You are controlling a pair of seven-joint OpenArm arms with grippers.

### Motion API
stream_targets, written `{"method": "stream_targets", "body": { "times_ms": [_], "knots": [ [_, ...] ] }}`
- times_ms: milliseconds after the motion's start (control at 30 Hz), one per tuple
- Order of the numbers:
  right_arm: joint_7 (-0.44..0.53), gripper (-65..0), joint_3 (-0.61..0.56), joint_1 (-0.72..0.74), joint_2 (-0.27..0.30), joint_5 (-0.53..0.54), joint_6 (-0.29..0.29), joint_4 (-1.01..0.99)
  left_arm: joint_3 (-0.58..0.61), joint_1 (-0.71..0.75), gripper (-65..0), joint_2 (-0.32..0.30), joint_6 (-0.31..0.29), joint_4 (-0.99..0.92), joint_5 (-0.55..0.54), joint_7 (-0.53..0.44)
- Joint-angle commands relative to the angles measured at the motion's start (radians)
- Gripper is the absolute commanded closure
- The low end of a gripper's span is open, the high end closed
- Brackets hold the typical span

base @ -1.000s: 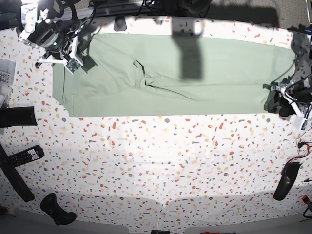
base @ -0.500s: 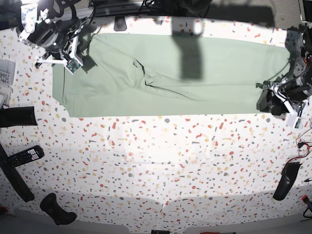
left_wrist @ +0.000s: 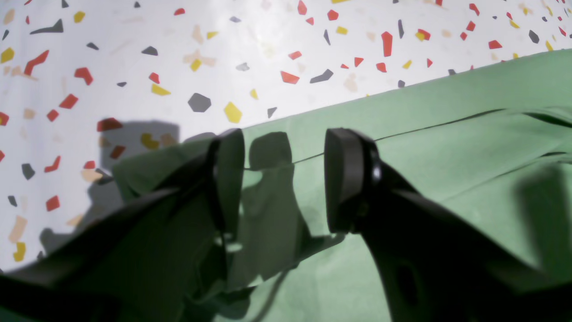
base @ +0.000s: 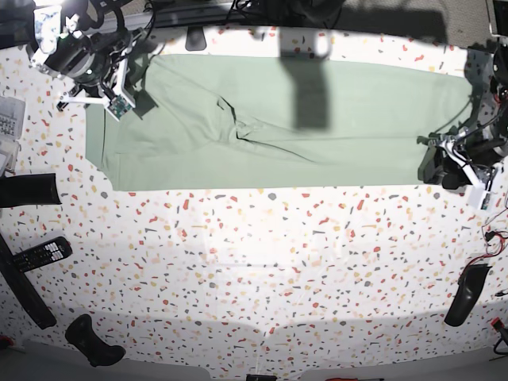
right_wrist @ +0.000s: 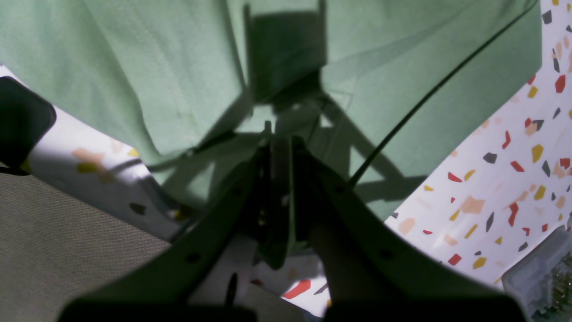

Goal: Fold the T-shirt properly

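The T-shirt [base: 286, 119] lies in a long flat band on the counter [base: 254, 270], partly folded. The right gripper [right_wrist: 279, 147] is closed above one corner. The left gripper [left_wrist: 283, 179] gapes over the other end, holding nothing. More folds remain.

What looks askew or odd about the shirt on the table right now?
The shirt lies spread out, mostly flat, but a creased ridge runs through its middle left. A dark shadow crosses its top edge. Nothing looks damaged or spilled.
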Motion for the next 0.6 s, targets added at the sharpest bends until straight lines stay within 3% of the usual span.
{"method": "stream_targets", "body": {
  "times_ms": [0,100,300,567],
  "knots": [
    [0.012,0.0,0.006,0.01,0.011,0.008,-0.002,0.02,-0.01,-0.015,-26.7,-0.02,-0.004,0.017,-0.013,-0.024],
    [0.012,0.0,0.006,0.027,0.011,0.011,-0.002,0.02,-0.01,-0.015,-26.7,-0.02,-0.003,0.017,-0.013,-0.024],
    [0.006,0.0,0.006,0.061,0.011,0.114,-0.002,0.02,-0.01,-0.014,-26.7,-0.02,-0.003,0.017,-0.012,-0.023],
    [0.0,0.0,0.006,0.063,0.011,0.113,-0.002,0.02,-0.01,-0.013,-26.7,-0.02,-0.004,0.017,-0.013,-0.023]
  ]
}}
